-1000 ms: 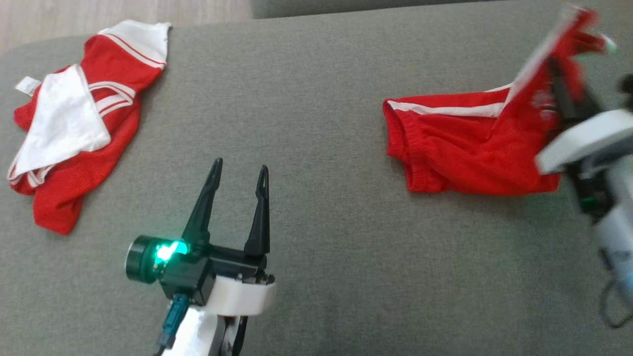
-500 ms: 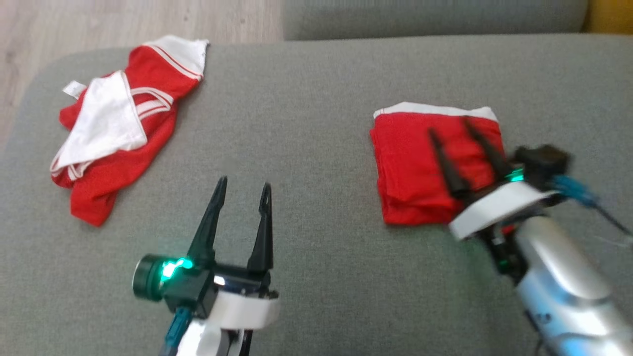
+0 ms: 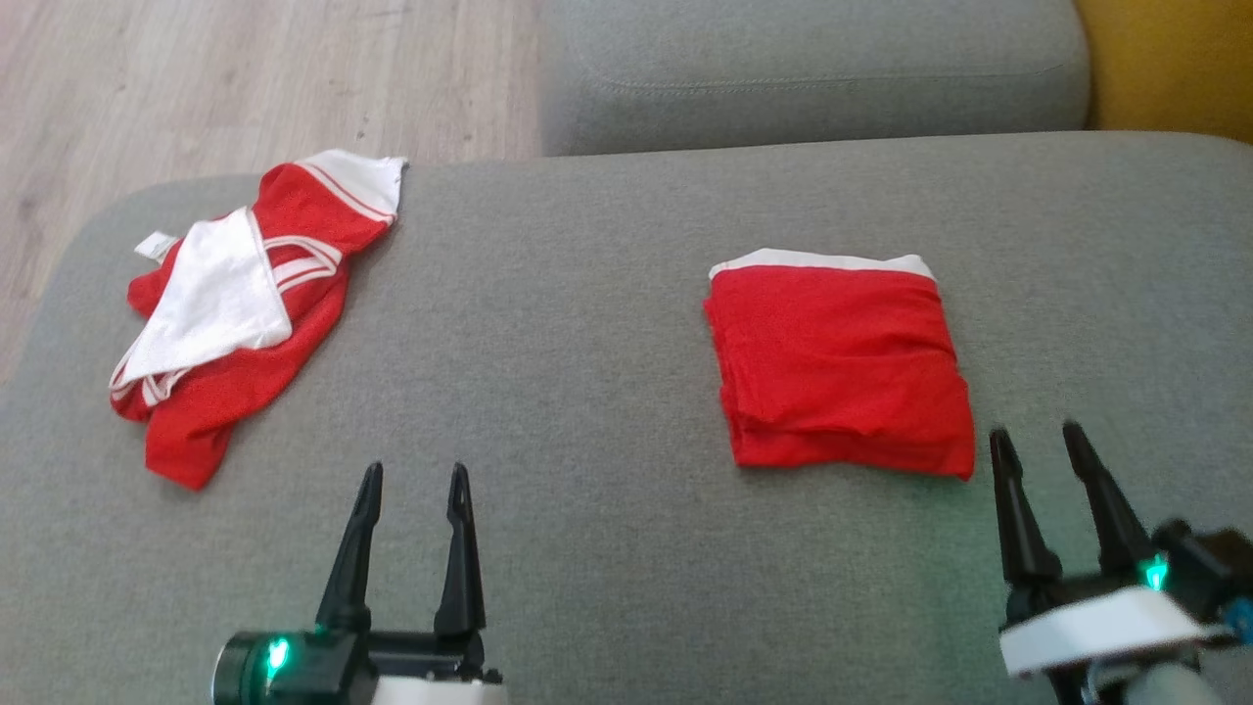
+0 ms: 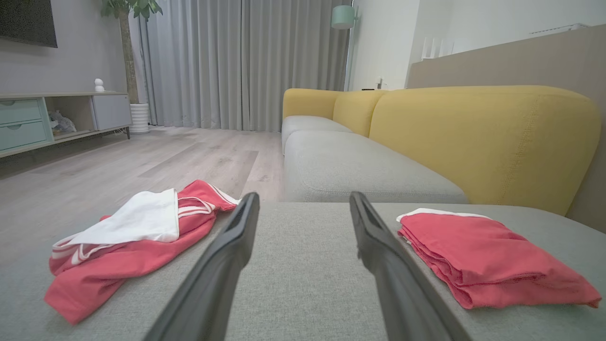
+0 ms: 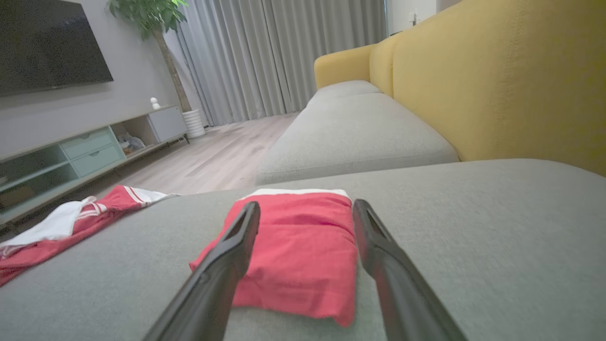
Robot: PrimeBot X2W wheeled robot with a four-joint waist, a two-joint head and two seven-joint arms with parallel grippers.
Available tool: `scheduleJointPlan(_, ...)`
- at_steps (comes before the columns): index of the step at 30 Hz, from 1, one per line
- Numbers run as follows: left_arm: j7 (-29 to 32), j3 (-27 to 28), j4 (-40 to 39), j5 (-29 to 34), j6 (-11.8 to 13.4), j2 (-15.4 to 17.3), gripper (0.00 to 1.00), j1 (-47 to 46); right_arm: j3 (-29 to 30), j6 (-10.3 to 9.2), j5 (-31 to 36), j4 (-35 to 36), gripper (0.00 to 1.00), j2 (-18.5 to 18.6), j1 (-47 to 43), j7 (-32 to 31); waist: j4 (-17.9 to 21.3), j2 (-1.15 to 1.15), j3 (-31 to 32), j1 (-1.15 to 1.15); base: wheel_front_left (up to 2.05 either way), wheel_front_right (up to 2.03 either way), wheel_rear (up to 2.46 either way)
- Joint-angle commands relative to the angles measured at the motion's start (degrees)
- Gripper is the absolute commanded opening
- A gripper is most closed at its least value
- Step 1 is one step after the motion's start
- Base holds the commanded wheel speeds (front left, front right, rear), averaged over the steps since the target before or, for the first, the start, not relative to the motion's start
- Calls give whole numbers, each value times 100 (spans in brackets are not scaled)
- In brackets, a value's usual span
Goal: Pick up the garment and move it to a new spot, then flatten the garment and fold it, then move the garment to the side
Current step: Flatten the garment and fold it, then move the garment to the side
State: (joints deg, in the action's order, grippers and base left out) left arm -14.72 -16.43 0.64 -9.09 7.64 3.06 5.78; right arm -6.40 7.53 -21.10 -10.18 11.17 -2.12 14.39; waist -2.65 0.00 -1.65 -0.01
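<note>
Half a second ago the right end effector [image 3: 1036,433] lay over the garment [image 3: 837,367]; it has since drawn back off it, toward the robot. The garment is red cloth folded into a neat, roughly square packet. Its layered edges are stacked along the left side and a white band shows along the far edge. It lies flat on the right half of the grey seat cushion [image 3: 587,411]. The right end effector's fingertips sit just beside the packet's near right corner, fingers apart with nothing between them. The left end effector [image 3: 415,471] hangs well to the left, fingers likewise spread and empty. A crumpled red-and-white garment [image 3: 235,304] lies at the cushion's far left corner, with wooden floor [image 3: 245,78] beyond.
</note>
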Motion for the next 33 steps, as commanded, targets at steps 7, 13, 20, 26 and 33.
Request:
scheduleJointPlan(7,-28,262,-316,99,105,-18,100,145,26,-4,433,356,100,-89,-314,60,76,0,113,1,0,0,0)
scheduleJointPlan(13,-28,307,-274,106,169,-18,100,201,18,-4,572,341,100,-110,-342,61,48,0,155,1,0,0,0)
scheduleJointPlan(20,-28,325,-221,80,197,-18,100,263,21,-4,645,307,100,-71,-316,61,-18,0,159,1,0,0,0)
scheduleJointPlan(26,-28,339,-217,72,201,-18,100,281,3,-4,670,309,100,-61,-266,61,-15,0,140,1,0,0,0)
scheduleJointPlan(33,-28,346,-243,79,197,-18,100,228,20,-4,700,323,100,-61,-270,61,-49,0,78,1,0,0,0)
